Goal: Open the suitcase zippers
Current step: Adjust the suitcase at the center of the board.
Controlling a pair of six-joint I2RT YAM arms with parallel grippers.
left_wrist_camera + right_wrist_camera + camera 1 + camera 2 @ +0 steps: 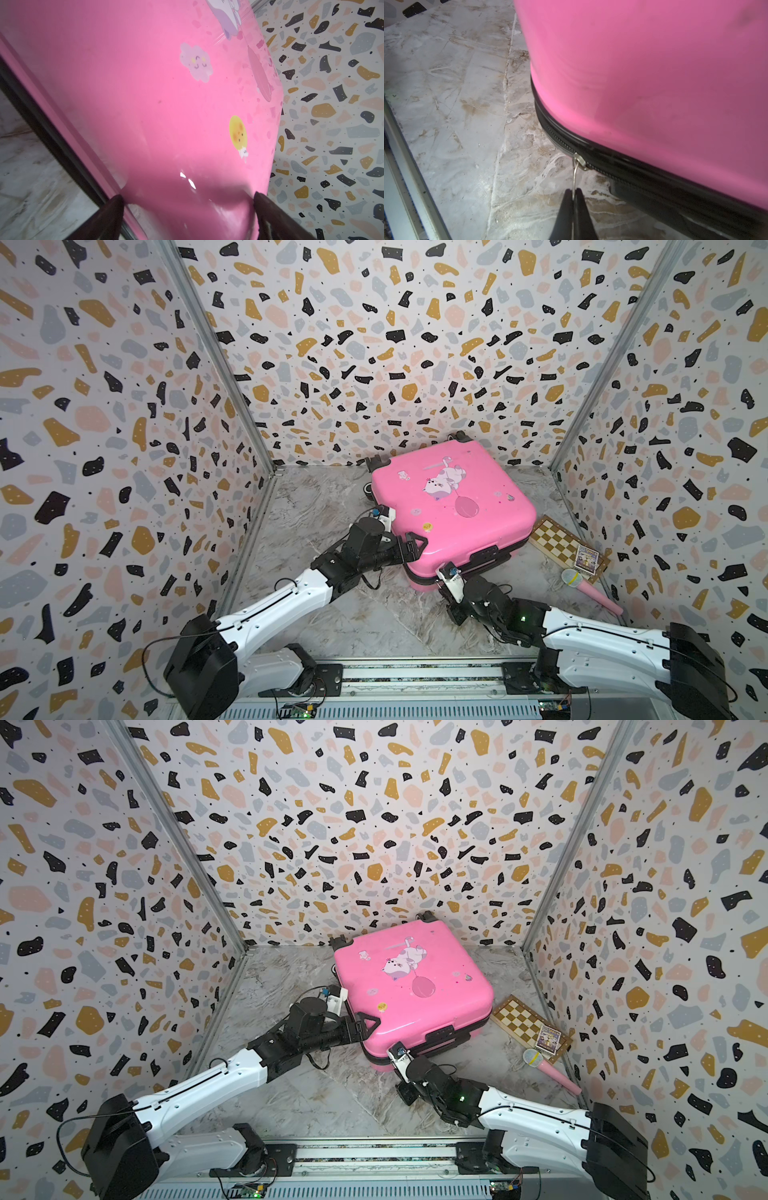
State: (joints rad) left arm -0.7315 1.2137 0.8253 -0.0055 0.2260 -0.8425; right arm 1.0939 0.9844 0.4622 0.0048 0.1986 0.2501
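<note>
The left fingers (270,216) are spread wide and set around the near-left corner of the suitcase (453,506), one over the glossy pink lid and one down by the black edge; whether the shell is actually touched can't be told. The right fingers (565,216) are pinched shut on the thin metal zipper pull (574,178); its slider (580,160) is sat on the black zipper band (633,176) at a rounded near corner. The suitcase is laid flat on the marble desk (374,622), cat-and-balloon print up, wheels toward the back wall; a chessboard (557,543) and a pink toy microphone (590,589) are seen just beside its right side.
</note>
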